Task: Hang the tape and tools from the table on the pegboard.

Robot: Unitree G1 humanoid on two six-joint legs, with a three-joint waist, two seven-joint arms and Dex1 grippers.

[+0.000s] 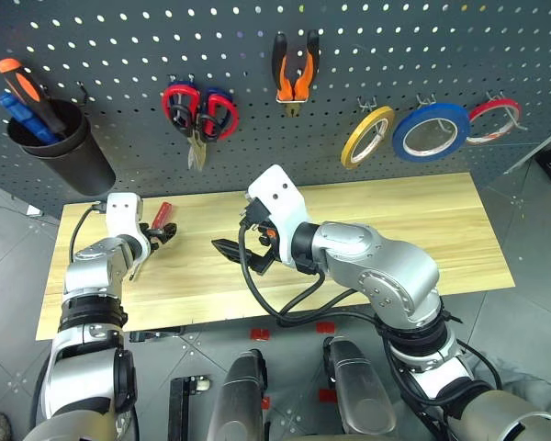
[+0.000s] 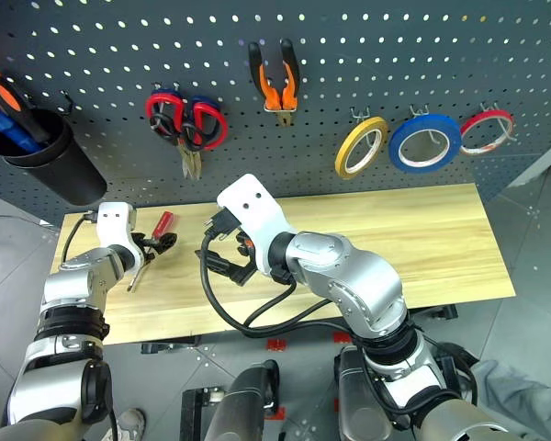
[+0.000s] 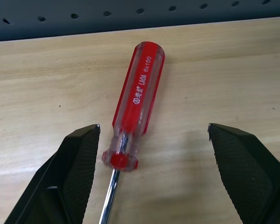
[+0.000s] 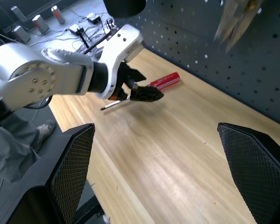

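Note:
A slim red-handled screwdriver [image 3: 137,98] lies flat on the wooden table [image 1: 395,230] near its left back edge. My left gripper [image 3: 154,126] is open just over it. Its fingers straddle the handle's end where the metal shaft begins, without touching it. My right gripper [image 1: 228,248] hovers open and empty over the middle of the table. On the pegboard [image 1: 119,55] hang the blue tape [image 1: 431,130] and the orange-and-black pliers [image 1: 295,72].
A black cup [image 1: 64,147] on the pegboard's left holds an orange-and-black screwdriver [image 1: 28,92]. Red-handled scissors [image 1: 199,112] hang left of the pliers. A yellow roll [image 1: 367,136] and a thin red roll [image 1: 492,120] flank the blue tape.

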